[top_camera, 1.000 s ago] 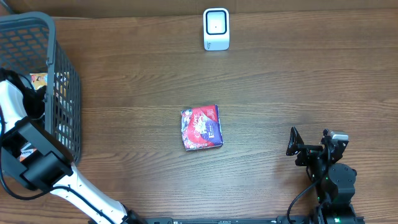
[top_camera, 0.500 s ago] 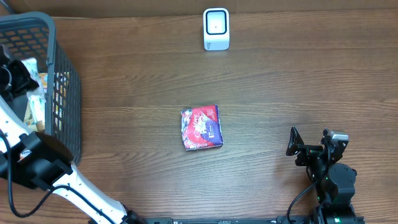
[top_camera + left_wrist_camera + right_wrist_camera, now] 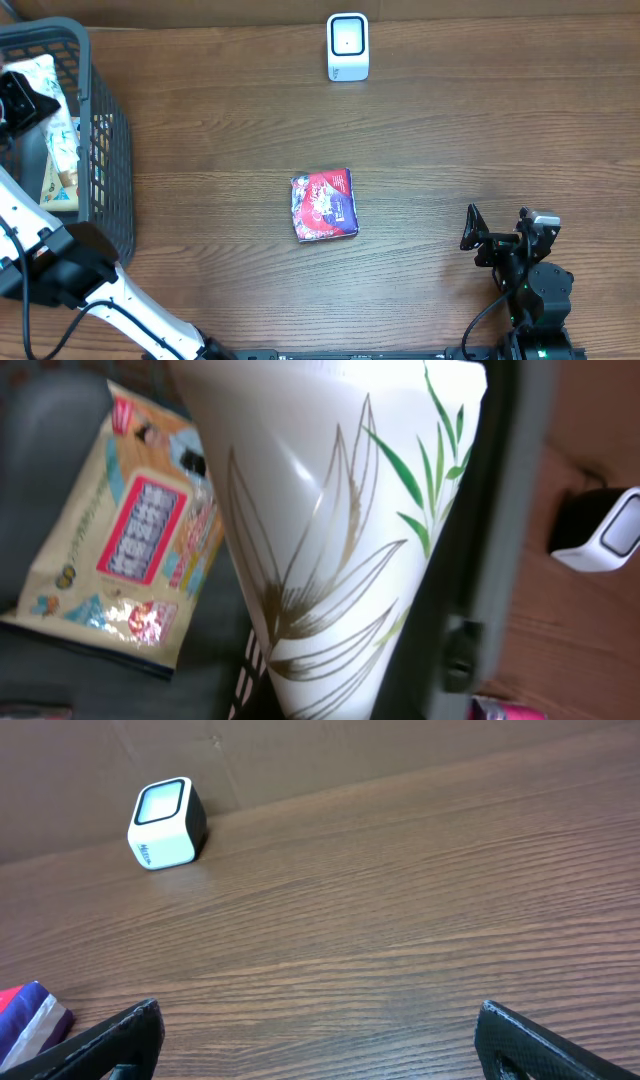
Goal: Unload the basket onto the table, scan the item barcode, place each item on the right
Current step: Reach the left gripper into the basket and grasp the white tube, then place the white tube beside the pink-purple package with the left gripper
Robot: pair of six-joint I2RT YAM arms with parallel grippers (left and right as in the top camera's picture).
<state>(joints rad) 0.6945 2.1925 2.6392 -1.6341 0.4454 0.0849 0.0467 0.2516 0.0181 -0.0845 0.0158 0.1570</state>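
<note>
While the left gripper [image 3: 14,106], clamped on the white leaf-print packet [image 3: 330,510], is lifting it from the basket [image 3: 112,150] floor toward the basket rim, the packet is coming free for the scanner [image 3: 348,47] well outside the basket, and the right gripper [image 3: 318,1020] is idling open.

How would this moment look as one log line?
left gripper shut on leaf-print pack over basket | right gripper open, empty | scanner at far edge

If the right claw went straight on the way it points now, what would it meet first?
Probably nothing soon: the right claw faces bare table, then the brown back wall. The scanner sits off to its left; depth is unclear.
</note>
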